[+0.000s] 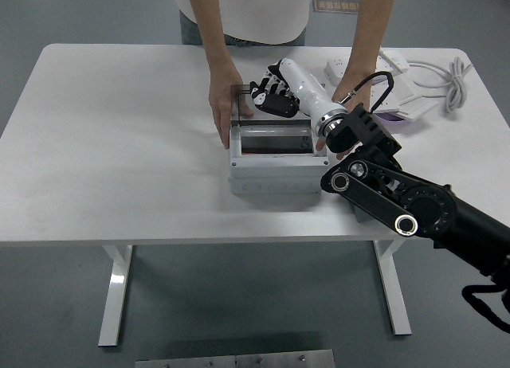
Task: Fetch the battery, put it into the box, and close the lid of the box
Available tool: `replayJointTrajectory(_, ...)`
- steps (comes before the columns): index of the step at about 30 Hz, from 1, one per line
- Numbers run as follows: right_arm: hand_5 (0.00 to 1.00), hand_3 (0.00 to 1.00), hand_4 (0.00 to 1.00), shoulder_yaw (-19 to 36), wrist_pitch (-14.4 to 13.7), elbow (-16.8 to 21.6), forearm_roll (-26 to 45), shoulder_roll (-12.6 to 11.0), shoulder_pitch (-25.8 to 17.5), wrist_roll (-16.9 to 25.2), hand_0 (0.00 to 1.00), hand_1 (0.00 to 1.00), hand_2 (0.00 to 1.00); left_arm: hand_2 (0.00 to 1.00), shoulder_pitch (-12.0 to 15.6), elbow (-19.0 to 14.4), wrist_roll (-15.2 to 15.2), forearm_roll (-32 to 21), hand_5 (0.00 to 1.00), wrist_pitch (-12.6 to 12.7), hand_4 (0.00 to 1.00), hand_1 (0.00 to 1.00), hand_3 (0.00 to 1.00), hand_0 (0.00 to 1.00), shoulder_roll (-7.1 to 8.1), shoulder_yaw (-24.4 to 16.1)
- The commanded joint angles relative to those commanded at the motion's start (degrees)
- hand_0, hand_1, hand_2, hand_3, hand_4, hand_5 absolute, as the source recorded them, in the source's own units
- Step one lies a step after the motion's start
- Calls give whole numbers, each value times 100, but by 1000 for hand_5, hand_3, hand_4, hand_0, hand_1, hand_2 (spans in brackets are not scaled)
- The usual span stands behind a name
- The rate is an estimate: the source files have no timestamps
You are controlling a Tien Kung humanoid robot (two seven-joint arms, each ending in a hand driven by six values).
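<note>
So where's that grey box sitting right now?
The grey box sits mid-table in the head view, between a person's hand on its left side and the robot hand at its far edge.

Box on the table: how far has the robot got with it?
Done: unclear; the box looks dark inside, no battery showing. In hand: the right robot hand is up at the raised lid, while a person's hand steadies the box. Left: shutting the lid.
</note>
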Motion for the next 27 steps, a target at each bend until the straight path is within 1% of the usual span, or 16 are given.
replayJointTrajectory(3, 254, 290, 134, 168, -10, 121, 65, -42, -14, 106, 33, 167, 232, 593, 2, -1, 3, 3, 2, -2, 548, 683, 578, 590, -6, -4)
replayJointTrajectory(6, 260, 296, 155, 269, -43, 130, 182, -65, -27, 261, 34, 170, 230, 593, 1, -2, 4, 7, 2, -5, 549, 684, 578, 589, -14, -7)
replayJointTrajectory(10, 260, 296, 155, 317, -95, 29, 328, -62, -43, 453, 34, 170, 230, 593, -8, 1, -3, 26, 2, -6, 549, 684, 578, 589, -17, -19)
replayJointTrajectory(11, 279, 302, 182, 318, -97, -16, 346, -59, -45, 514, 47, 187, 233, 593, -13, 2, -6, 36, 2, -8, 549, 684, 577, 590, -17, -26)
replayJointTrajectory(16, 279, 302, 182, 310, 13, -217, 281, -40, -43, 719, 47, 187, 233, 593, -24, 2, -10, 76, 2, -16, 549, 684, 577, 590, -19, -50)
replayJointTrajectory(17, 366, 322, 342, 315, 48, -267, 242, -35, -41, 751, 102, 221, 270, 593, -24, 1, -7, 86, 2, -19, 549, 682, 578, 590, -20, -55)
replayJointTrajectory(22, 366, 322, 342, 337, 121, -407, 152, -30, -23, 816, 102, 221, 270, 593, -24, -3, -2, 114, 2, -27, 549, 682, 578, 590, -22, -69)
replayJointTrajectory(23, 306, 465, 575, 334, 126, -430, 153, -31, -17, 825, 222, 297, 352, 593, -24, -3, -2, 118, 2, -27, 549, 683, 578, 590, -22, -71)
replayJointTrajectory(27, 306, 465, 575, 288, 147, -544, 139, -25, 17, 836, 222, 297, 352, 593, -34, -3, -3, 138, 2, -31, 549, 683, 578, 590, -21, -81)
